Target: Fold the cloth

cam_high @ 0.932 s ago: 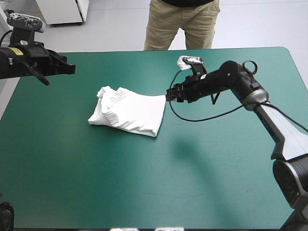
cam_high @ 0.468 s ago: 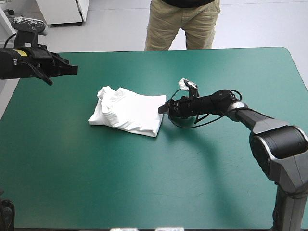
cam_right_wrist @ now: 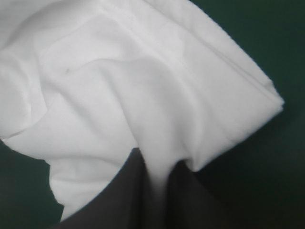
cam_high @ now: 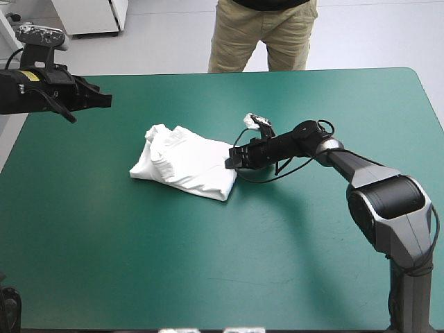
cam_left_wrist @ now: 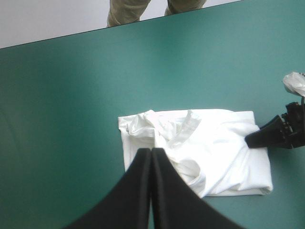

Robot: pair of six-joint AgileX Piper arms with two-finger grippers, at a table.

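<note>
Advanced since the earlier frame, right gripper (cam_high: 231,158) is pinched onto the folded T-shirt (cam_high: 184,163), apparently at its edge, laid on teal-green cover (cam_high: 277,243); left gripper (cam_high: 108,99) is held closed, well apart from the T-shirt.

T-shirt (cam_high: 186,165) centred on table (cam_high: 312,263); right gripper (cam_high: 230,161) at its right edge.

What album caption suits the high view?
Right gripper pinches an edge of the folded white T-shirt on the teal-green table; left gripper hovers shut.

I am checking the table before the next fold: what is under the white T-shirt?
Only the teal-green cover shows around the T-shirt; what lies beneath is hidden. The right claw pinches its edge.
</note>
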